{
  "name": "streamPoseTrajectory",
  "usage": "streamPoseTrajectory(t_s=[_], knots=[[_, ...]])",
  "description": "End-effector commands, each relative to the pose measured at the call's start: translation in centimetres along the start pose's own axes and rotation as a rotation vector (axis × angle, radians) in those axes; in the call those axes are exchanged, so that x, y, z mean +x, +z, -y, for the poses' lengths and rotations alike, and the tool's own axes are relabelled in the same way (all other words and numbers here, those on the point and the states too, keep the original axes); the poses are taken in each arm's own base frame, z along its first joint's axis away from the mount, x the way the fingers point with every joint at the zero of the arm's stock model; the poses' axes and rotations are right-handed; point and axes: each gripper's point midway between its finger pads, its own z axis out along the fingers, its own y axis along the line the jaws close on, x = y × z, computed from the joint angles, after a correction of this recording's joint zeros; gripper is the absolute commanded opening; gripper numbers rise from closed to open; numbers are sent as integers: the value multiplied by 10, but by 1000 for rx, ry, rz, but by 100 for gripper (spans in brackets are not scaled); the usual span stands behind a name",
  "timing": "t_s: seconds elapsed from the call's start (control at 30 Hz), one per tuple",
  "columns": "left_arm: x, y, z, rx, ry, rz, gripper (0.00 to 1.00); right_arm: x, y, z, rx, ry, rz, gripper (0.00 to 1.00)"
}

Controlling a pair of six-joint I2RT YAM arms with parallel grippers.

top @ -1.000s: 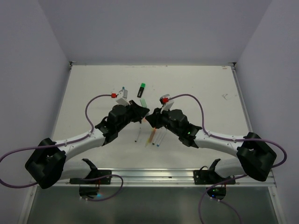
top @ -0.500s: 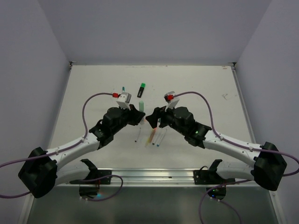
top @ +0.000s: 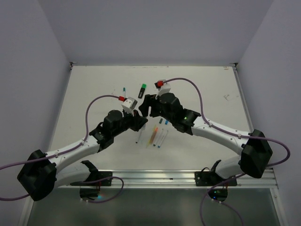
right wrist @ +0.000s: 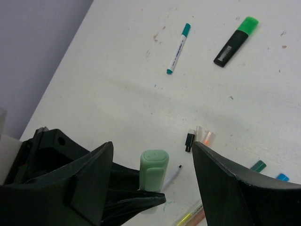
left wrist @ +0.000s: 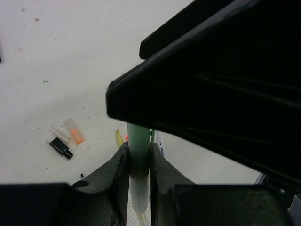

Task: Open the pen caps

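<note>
Pulling off the pale mint cap [right wrist: 154, 169] is judged to be the step in hand. The cap sits on the end of a mint pen [left wrist: 138, 188]. The pen is pinched by the left tool [left wrist: 138, 147], with one finger on each side of its body. The right tool [right wrist: 153, 147] is spread wide. The cap is seen in the gap between its fingers, and nothing is touched by it yet.

To do this well, the right tool should be pressed together on the cap only, never on the pen's body. The cap should be taken near its middle so it cannot slip out. Then it should be pulled straight along the pen's long line, not bent to one side. The pen should be held tight by the left tool, or the whole pen may be dragged along.

The pen is held up off the counter [right wrist: 117, 94], near its middle and a little toward the far edge. Its long line runs from the left tool to the right tool. The capped end is pointed away from the left tool, toward the far edge. How much it tips upward cannot be told.
</note>
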Motion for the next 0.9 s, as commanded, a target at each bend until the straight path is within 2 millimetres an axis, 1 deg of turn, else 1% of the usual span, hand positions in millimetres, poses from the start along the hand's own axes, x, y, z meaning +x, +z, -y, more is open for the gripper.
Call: streamPoseTrajectory(t_s=[0.0, 0.1, 0.17, 0.2, 0.27, 0.3, 0.37, 0.4, 0.47, 0.53, 0.6, 0.63, 0.87], knots=[[-6, -3, 8, 40, 43, 20, 0, 6, 6, 1, 37, 41, -41, 71], [-6, -3, 8, 37, 45, 21, 0, 18, 10, 2, 35, 56, -74, 66], [-6, -3, 7, 36, 45, 22, 0, 21, 11, 0, 23, 66, -86, 61], [-6, -2, 7, 35, 45, 20, 0, 23, 12, -1, 18, 72, -86, 54], [-5, -1, 8, 41, 43, 16, 0, 23, 12, -2, 11, 82, -83, 45], [-4, -1, 8, 40, 41, 15, 0, 24, 12, -1, 12, 82, -84, 33], [-3, -1, 8, 43, 43, 12, 0, 23, 11, -2, 10, 88, -78, 21], [-2, -1, 8, 44, 43, 9, 2, 22, 10, -2, 8, 91, -76, 10], [0, 0, 7, 45, 42, 3, 7, 21, 9, -3, 6, 95, -74, 3], [4, 0, 7, 46, 41, -5, 12, 19, 7, -3, 6, 99, -67, 0], [7, 1, 7, 52, 37, -16, 18, 18, 7, -2, 10, 107, -61, 0], [8, 1, 8, 56, 35, -18, 19, 18, 6, -2, 9, 109, -59, 0], [13, 0, 11, 75, 37, -27, 19, 11, 4, -1, 17, 122, -36, 0]])
